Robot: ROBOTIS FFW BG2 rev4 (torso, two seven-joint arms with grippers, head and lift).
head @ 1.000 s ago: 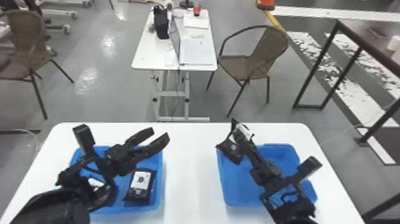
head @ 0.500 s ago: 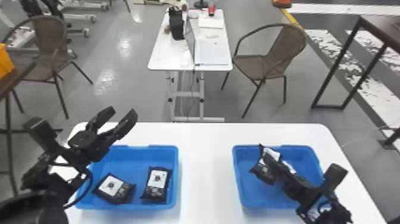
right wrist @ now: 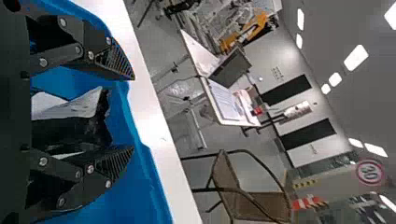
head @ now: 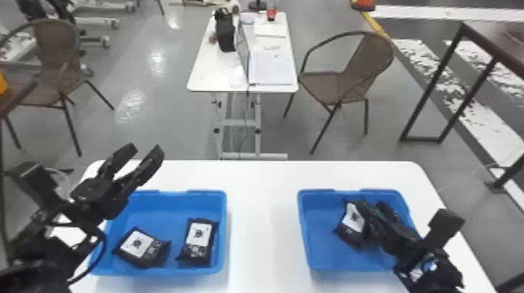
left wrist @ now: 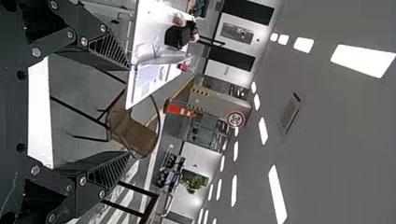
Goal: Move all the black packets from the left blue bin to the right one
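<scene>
Right black two-fingered gripper (right wrist: 134, 113), parted wide about a white-labelled black packet (head: 354, 220) in the right blue plastic bin (head: 312, 251), could snag it if withdrawn askew; left gripper (head: 146, 148) wide open, empty; two packets (head: 198, 239) occupy the left blue bin (head: 175, 202).

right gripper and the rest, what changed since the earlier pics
The right gripper moved its black packet rightward into the right blue bin; its fingers stand apart, so it has likely let go. The left gripper shifted leftward from over the left blue bin. The two packets there stayed put.
</scene>
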